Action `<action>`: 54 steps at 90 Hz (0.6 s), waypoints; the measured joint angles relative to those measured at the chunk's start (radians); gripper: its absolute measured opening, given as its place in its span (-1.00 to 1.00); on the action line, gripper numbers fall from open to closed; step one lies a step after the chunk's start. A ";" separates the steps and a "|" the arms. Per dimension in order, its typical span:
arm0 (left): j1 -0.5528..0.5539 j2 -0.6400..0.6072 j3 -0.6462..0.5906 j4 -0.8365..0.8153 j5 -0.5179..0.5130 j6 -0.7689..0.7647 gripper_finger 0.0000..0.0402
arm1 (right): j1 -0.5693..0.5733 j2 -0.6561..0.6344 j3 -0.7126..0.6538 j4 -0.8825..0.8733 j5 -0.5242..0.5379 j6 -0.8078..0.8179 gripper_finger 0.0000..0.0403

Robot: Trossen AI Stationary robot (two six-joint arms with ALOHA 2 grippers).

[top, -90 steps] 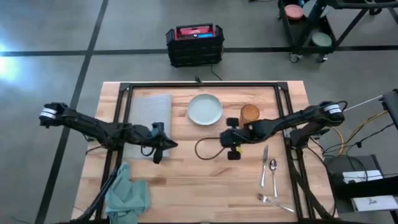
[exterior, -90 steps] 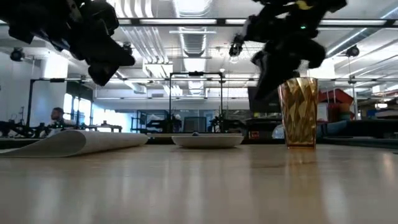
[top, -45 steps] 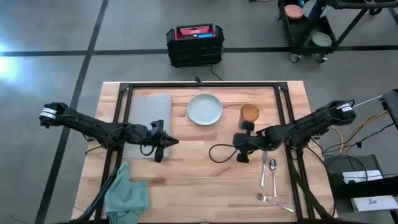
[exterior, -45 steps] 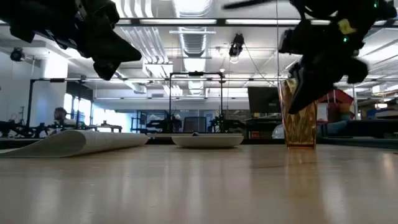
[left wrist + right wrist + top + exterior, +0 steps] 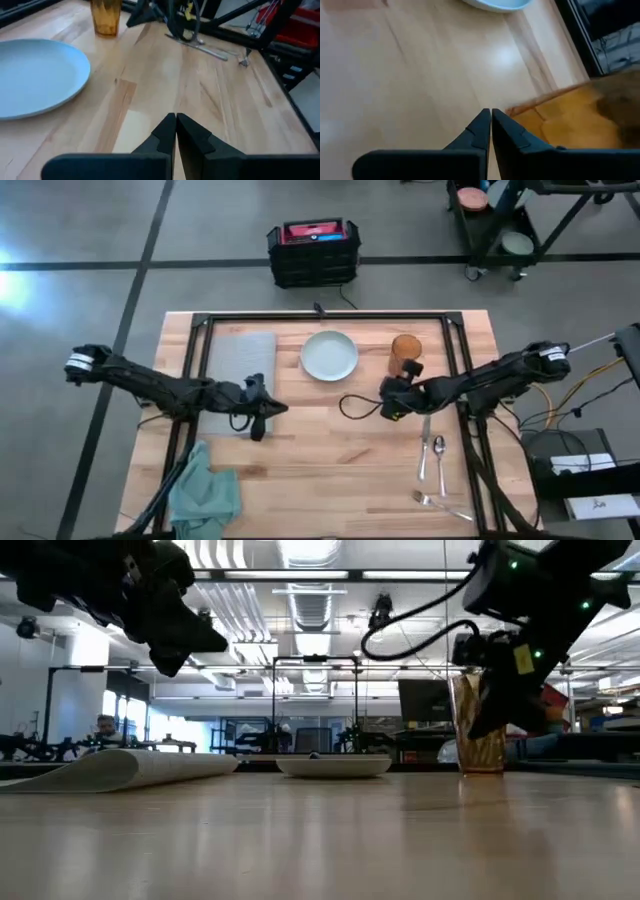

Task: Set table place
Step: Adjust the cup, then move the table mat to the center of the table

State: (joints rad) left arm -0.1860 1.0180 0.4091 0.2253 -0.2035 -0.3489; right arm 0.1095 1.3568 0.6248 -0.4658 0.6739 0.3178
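Bench (image 5: 330, 465), light wood: grey placemat (image 5: 240, 356) at far left, bare. Plate (image 5: 329, 355), amber cup (image 5: 404, 356), cutlery (image 5: 432, 458), teal napkin (image 5: 205, 492) all off it; setting not begun. My left tool (image 5: 256, 414) and right tool (image 5: 388, 402) clenched, empty. Fork mostly indistinct.

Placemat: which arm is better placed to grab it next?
Left. The left gripper hangs shut over the placemat at its near corner; the right gripper is across the table beside the amber cup.
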 joint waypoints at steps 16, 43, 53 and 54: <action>-0.010 -0.027 0.062 -0.278 0.008 -0.099 -1.00 | 0.041 -0.018 0.056 0.008 -0.055 -0.022 -0.99; -0.043 0.020 0.078 -0.739 -0.034 -0.393 -1.00 | 0.096 0.006 0.079 0.223 -0.128 -0.163 -0.99; -0.062 0.101 0.013 -0.526 0.011 -0.397 -1.00 | 0.096 0.027 0.079 0.253 -0.152 -0.173 -0.99; -0.064 0.109 0.010 -0.500 0.011 -0.397 -1.00 | 0.096 0.029 0.079 0.256 -0.154 -0.173 -0.99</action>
State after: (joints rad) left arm -0.2499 1.1269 0.4189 -0.2747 -0.1926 -0.7464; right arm 0.2054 1.3857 0.7036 -0.2096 0.5201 0.1444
